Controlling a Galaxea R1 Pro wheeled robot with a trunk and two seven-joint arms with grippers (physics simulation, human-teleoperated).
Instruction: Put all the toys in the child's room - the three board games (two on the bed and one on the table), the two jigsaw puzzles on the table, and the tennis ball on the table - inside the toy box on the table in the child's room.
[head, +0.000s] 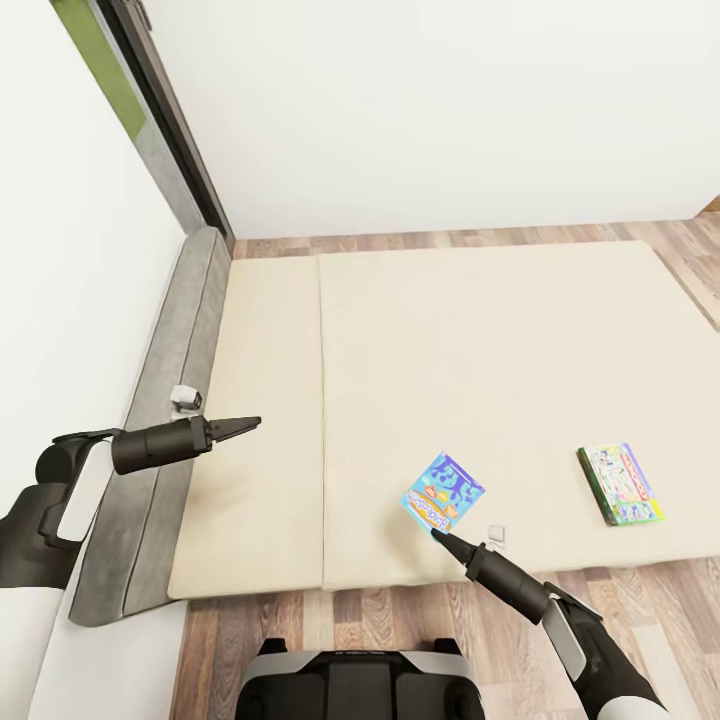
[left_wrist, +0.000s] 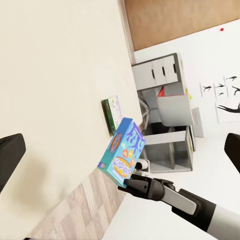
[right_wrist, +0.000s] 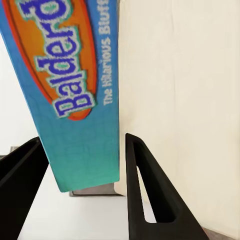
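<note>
Our right gripper (head: 437, 534) grips the blue board game (head: 443, 491) by its bottom edge, lifted & tilted above the bed (head: 500, 340) near the front edge. White board game (head: 620, 484) lies flat to its right. Left gripper (head: 248, 424), fingers apart, hovers nr the headboard (head: 160, 420).

The low wide beige bed (head: 500, 400) lies ahead on the wood-plank floor (head: 400, 610), its grey padded headboard (head: 165, 440) along the left side against the white wall. The small blue cartoon-printed board game box (head: 443, 491) is tilted above the bed's near edge, between the right pincer's (head: 440, 537) fingers. To its right, well apart, the flat green-edged printed board game box (head: 620, 483) lies on the mattress. The left pincer (head: 250, 424) hangs over the bed's left part, beside the headboard.
</note>
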